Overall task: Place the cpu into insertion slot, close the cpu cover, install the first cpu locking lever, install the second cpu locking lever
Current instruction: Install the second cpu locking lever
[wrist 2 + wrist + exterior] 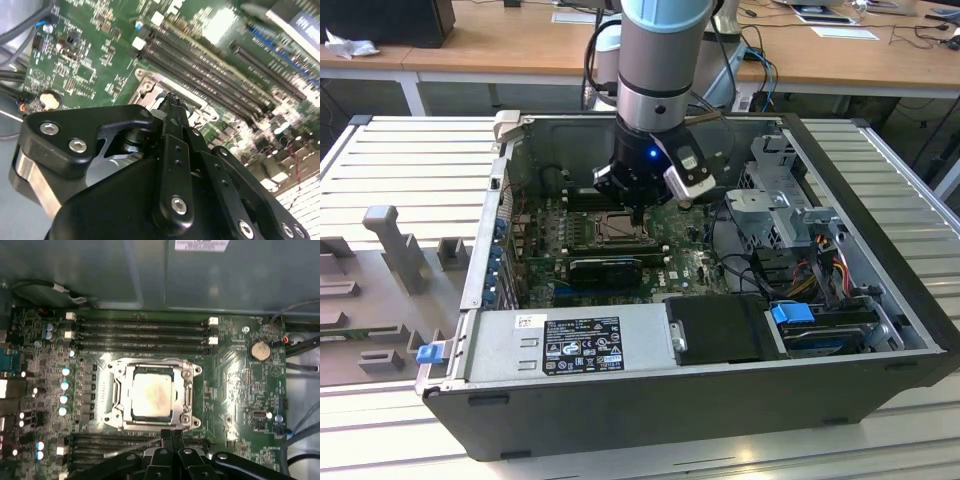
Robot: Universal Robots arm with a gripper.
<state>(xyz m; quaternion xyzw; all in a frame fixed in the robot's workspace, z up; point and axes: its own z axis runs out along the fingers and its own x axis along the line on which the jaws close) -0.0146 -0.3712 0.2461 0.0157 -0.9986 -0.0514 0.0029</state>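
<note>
My grey-and-blue jointed arm [660, 60] hung straight down, and my black metal gripper [172, 436] pointed downward with its fingers [172, 117] pressed together.

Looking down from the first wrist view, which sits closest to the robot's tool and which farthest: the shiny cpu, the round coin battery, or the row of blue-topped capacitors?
1. The cpu, in the insertion slot directly ahead of the tool, is nearest.
2. The blue-topped capacitors, off to one side of the slot, come next.
3. The coin battery, on the opposite side near the board's edge, is farthest, though not by much.
</note>
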